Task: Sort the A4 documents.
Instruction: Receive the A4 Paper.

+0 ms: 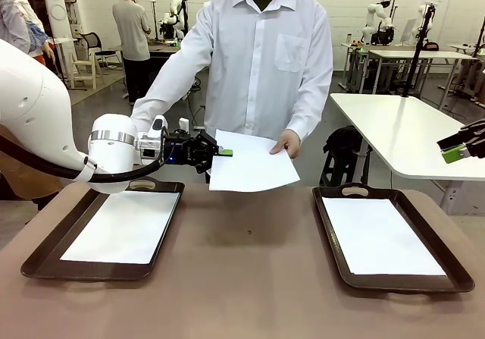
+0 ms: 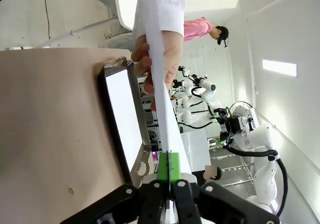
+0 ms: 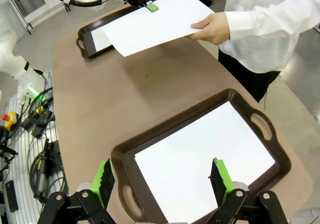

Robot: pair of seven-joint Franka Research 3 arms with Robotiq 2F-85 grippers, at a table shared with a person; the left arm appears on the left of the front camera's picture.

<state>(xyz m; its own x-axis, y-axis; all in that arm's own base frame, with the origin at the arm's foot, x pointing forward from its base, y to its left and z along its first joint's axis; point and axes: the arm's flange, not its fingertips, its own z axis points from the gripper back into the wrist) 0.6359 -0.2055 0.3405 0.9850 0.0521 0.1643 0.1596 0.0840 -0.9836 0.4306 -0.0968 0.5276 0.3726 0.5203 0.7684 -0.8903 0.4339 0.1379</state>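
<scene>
Surface point(image 1: 250, 278): matte brown, rounded edge. Two dark brown handled trays, left tray point(image 1: 45, 259) and right tray point(image 1: 333, 233), each bearing flat white sheets. Right hand point(image 3: 160, 181): open above right tray, arm cut off. Left hand point(image 1: 224, 153): clamped on held A4 sheet point(image 1: 254, 164), airborne between trays; person's hand point(image 1: 288, 143) holds far edge.

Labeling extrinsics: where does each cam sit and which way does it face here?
Front: between the arms, facing the person across the table; left gripper shut on held sheet.
Left wrist: rolled sideways, looking along shut jaws down the sheet's edge to the person's hand.
Right wrist: above the right tray, open right gripper at bottom.
Shared: all show the held sheet.
</scene>
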